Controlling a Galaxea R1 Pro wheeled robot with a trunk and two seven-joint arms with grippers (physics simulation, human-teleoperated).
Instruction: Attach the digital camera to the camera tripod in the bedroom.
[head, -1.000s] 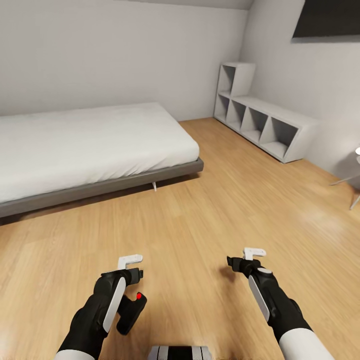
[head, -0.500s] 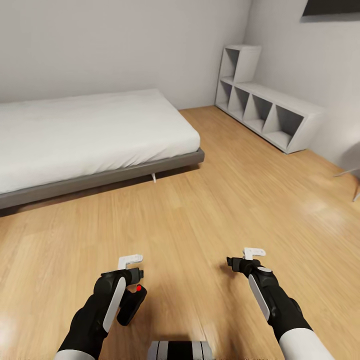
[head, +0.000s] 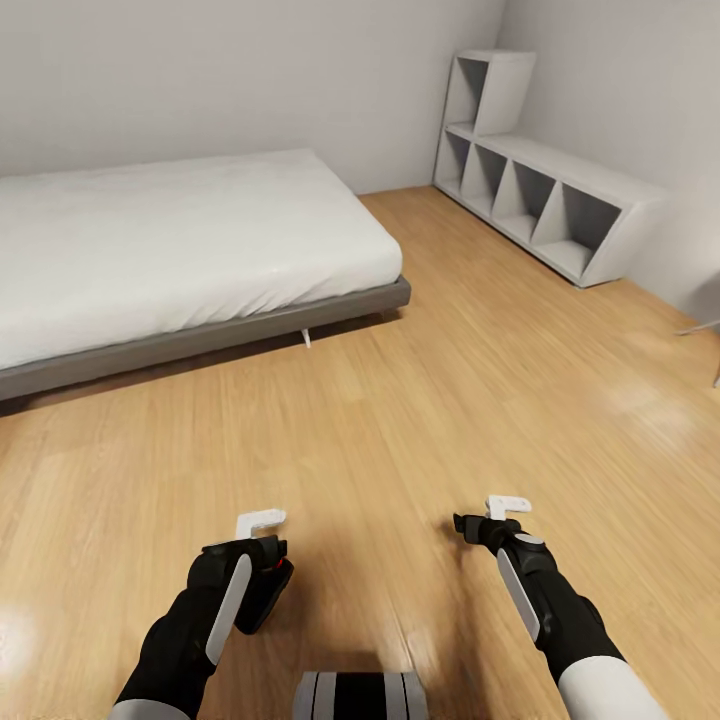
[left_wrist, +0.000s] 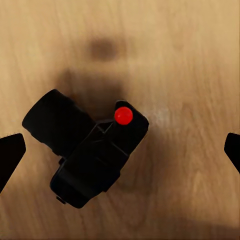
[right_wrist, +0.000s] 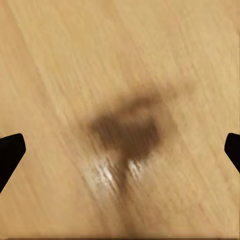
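Camera (left_wrist: 95, 155) lies on the floor (head: 420, 400) right under the left hand (left_wrist: 120, 150) — fingers spread wide, empty; body slants across the gap, lens to one side. Right hand (right_wrist: 120, 150) open too, farther off.

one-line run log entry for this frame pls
scene: bedroom, bed, cube shelf | digital camera on wood floor under left claw, ungrasped | left claw: open | right claw: open, empty | tripod: none visible
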